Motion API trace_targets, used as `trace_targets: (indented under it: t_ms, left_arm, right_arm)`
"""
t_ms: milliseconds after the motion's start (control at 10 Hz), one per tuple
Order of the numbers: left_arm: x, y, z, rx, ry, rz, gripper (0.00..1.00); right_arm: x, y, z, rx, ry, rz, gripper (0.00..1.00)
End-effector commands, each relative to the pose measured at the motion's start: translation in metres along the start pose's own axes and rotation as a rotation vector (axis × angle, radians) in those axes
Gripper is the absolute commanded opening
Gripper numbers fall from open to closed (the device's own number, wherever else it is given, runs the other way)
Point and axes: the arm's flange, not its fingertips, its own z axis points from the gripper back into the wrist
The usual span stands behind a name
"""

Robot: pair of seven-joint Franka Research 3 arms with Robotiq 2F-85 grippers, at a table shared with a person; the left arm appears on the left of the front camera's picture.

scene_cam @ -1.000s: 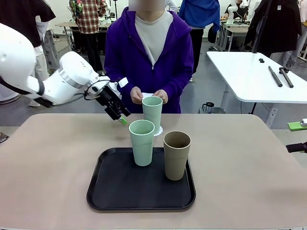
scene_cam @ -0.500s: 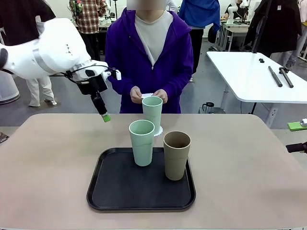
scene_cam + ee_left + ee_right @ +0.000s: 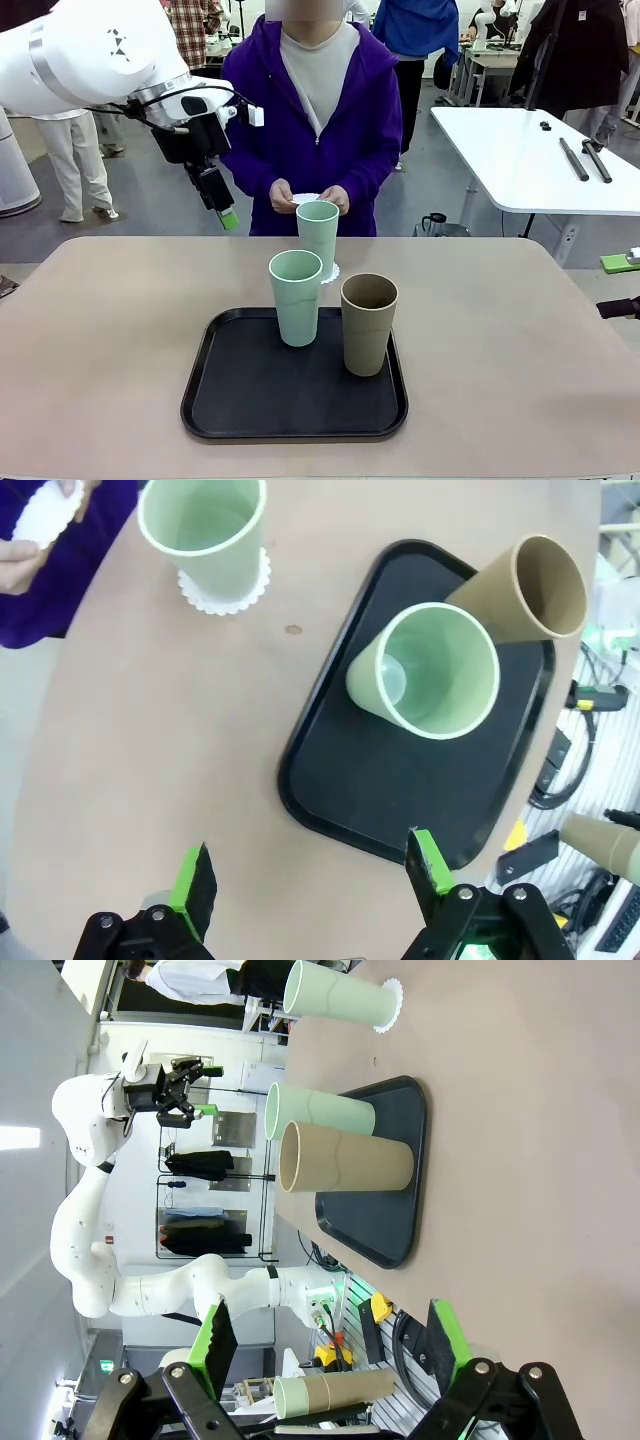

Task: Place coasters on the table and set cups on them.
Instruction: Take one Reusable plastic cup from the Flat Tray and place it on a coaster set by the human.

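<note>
My left gripper at upper left, jaws wide, empty, my right gripper open and empty, mint cup on coaster mid-frame

Table is open at 9 and 3 o'clock of tray. Mint cup and brown cup block its far half; 3rd cup stands at 12 o'clock.

Grey floor, white side table (dark tools on top), desks behind

coaster mostly hidden by cup, hand cropped
</note>
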Motion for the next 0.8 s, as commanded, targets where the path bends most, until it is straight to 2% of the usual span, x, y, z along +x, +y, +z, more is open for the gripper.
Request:
trace_targets:
  t_ms: [0,700]
  left_arm:
    - [-0.0037,0.0008,-0.0032,-0.042,0.0,-0.004,1.0]
    - [-0.0017,0.0011,-0.0045,-0.016,0.011,0.006,1.0]
  right_arm:
    - [0.0027,0.0005,-0.0002,0.023,-0.013,0.009,1.0]
    - [0.0027,0.0005,-0.0002,0.023,-0.013,0.009,1.0]
